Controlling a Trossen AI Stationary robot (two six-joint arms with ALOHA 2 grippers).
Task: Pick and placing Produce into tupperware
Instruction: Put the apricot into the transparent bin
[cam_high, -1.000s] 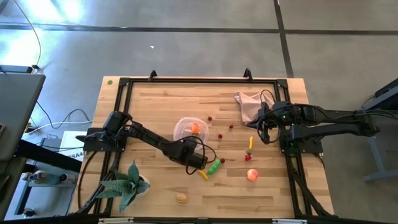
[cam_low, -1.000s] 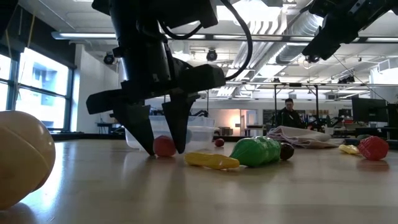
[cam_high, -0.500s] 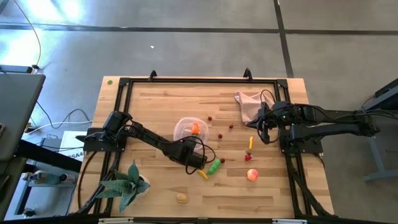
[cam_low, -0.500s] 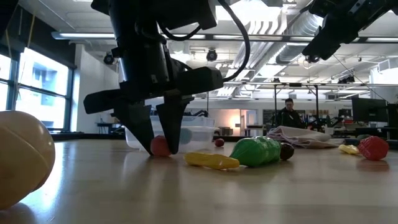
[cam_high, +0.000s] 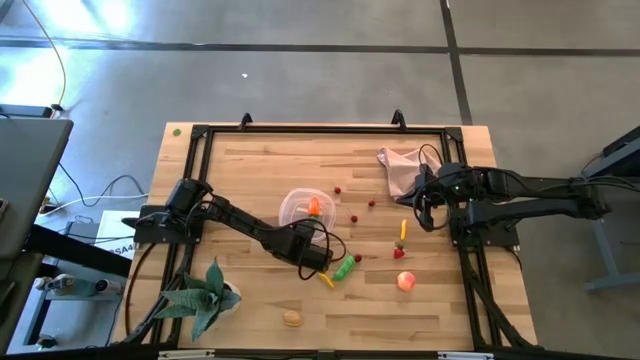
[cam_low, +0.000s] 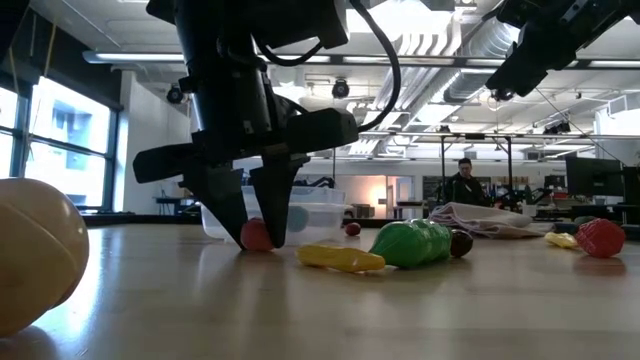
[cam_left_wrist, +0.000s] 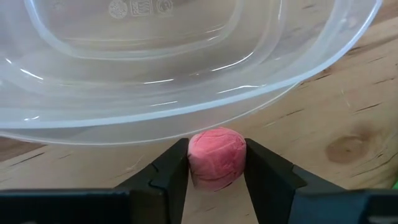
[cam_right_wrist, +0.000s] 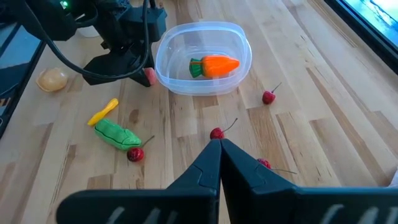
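A small pink-red produce piece (cam_left_wrist: 216, 155) lies on the table just in front of the clear tupperware (cam_high: 305, 209), and my left gripper (cam_low: 260, 238) is shut on it. In the high view the gripper (cam_high: 317, 260) hides the piece. An orange carrot (cam_right_wrist: 214, 65) lies inside the tub. My right gripper (cam_right_wrist: 219, 149) hangs shut above the table's right side (cam_high: 428, 213), holding nothing. My left gripper pinches the pink-red piece by two opposite sides (cam_left_wrist: 193, 158) between its two fingertips (cam_low: 274, 225). The fingers come from above and point steeply down. The piece's underside (cam_low: 257, 244) sits on the table, next to the tub's wall.
A green pepper (cam_high: 345, 268) and a yellow piece (cam_high: 326, 281) lie close by the left gripper. A peach fruit (cam_high: 406, 281), a red berry (cam_high: 400, 253), a tan lump (cam_high: 292, 318) and small cherries (cam_high: 353, 219) are scattered about. Pink cloth (cam_high: 400, 165) lies far right, a leafy plant (cam_high: 205, 295) near left.
My left gripper has shut its fingers from a wide gap onto the pink-red piece, staying in place. The piece has stayed on the table.
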